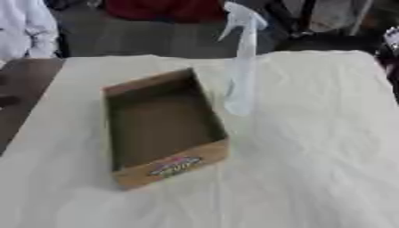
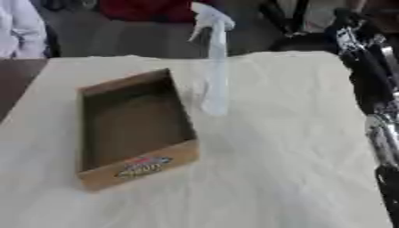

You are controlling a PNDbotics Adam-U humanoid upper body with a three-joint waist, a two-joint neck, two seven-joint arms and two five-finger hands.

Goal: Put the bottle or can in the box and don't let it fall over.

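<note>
Nearest the camera lies the white cloth (image 1: 311, 178) that covers the table, creased and bare along its front edge. On it, left of the middle, sits an open brown cardboard box (image 1: 128, 171), long and shallow, set askew so that its near short wall faces the lower right; that wall carries a small red and blue label (image 1: 175, 165), whose wording cannot be read. The inside of the box is dark and nothing shows in it. Just beyond the box's right far corner stands a clear spray bottle (image 1: 240, 75), upright on the cloth, close beside the box's long right wall but outside it; its white trigger head (image 1: 243, 18) rises above the far table edge in the picture. Along the right edge of the right eye view the robot's right arm (image 2: 374, 89) comes down from the upper corner, black with silver joints, well apart from the bottle and touching nothing on the cloth. Its hand cannot be made out there, so whether the fingers are spread or curled cannot be told. The left hand shows in neither view. At the left, bare dark tabletop (image 1: 23, 84) shows beside the cloth
</note>
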